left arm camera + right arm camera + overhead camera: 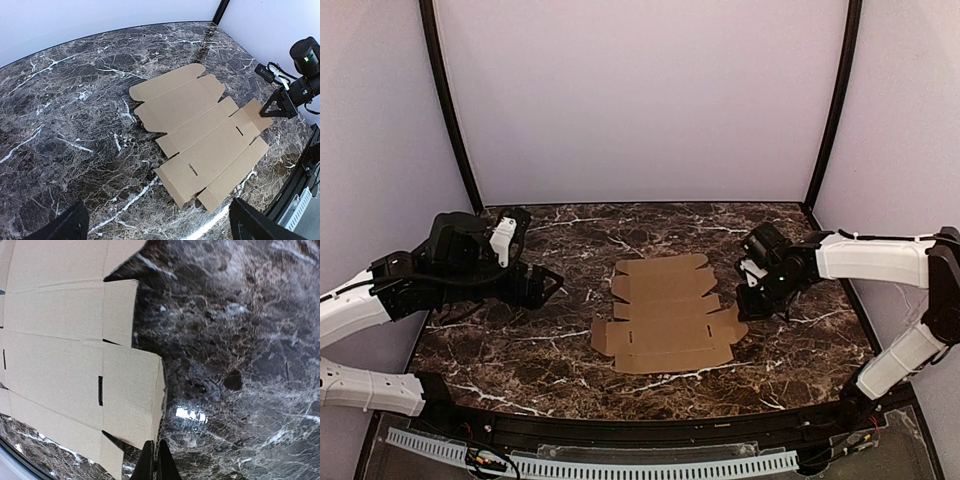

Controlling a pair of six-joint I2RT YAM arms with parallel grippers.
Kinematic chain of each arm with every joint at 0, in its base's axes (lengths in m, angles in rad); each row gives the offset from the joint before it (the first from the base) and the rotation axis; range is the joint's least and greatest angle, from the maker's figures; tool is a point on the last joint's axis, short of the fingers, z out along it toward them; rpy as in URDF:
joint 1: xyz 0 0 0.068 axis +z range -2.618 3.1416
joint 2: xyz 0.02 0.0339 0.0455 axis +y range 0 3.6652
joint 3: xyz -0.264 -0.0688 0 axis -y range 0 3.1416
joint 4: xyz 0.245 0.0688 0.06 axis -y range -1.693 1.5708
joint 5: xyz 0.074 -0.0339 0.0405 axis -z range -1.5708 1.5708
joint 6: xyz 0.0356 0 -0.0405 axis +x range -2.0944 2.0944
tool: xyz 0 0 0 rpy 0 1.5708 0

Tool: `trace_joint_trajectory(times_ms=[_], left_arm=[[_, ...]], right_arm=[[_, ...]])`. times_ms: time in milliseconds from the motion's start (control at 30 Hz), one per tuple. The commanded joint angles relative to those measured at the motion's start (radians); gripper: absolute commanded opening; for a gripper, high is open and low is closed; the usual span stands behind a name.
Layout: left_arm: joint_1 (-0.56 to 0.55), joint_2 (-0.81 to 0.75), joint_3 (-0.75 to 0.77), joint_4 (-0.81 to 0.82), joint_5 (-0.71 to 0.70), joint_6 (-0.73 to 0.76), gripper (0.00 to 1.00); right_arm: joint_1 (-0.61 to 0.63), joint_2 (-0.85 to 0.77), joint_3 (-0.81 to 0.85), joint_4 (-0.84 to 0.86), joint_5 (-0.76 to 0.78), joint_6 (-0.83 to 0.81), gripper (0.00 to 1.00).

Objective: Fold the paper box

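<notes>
The paper box (665,315) is a flat brown die-cut cardboard sheet lying on the dark marble table (520,340), also seen in the left wrist view (200,135) and the right wrist view (55,355). My right gripper (747,303) sits at the sheet's right side flap (132,395). In the right wrist view, that gripper (156,460) is shut on the flap's outer edge, which stands slightly raised off the table. My left gripper (552,284) hovers left of the sheet, open, with nothing between its fingers (65,225).
White walls and two black corner posts (450,110) close in the table at the back and sides. A black rail with a white perforated strip (640,465) runs along the near edge.
</notes>
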Motion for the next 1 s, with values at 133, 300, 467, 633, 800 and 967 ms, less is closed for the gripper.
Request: trace_joint_trajectory(times_ms=[133, 300, 467, 633, 800, 967], left_arm=[[0.007, -0.043, 0.042, -0.102, -0.023, 0.033, 0.99], [0.006, -0.06, 0.061, -0.131, -0.036, 0.045, 0.99], [0.006, -0.071, 0.081, -0.15, -0.04, 0.045, 0.99], [0.006, -0.078, 0.085, -0.169, -0.04, 0.044, 0.99], [0.006, -0.08, 0.08, -0.171, -0.04, 0.04, 0.99], [0.006, -0.08, 0.08, -0.17, -0.037, 0.035, 0.99]], right_arm=[[0.081, 0.033, 0.168, -0.004, 0.116, -0.281, 0.0], [0.109, 0.077, 0.268, 0.014, 0.097, -0.557, 0.0], [0.111, 0.179, 0.405, -0.056, 0.012, -0.791, 0.0], [0.111, 0.241, 0.462, -0.072, 0.062, -1.093, 0.0], [0.111, 0.328, 0.552, -0.099, 0.194, -1.3, 0.0], [0.118, 0.429, 0.648, -0.154, 0.227, -1.477, 0.0]])
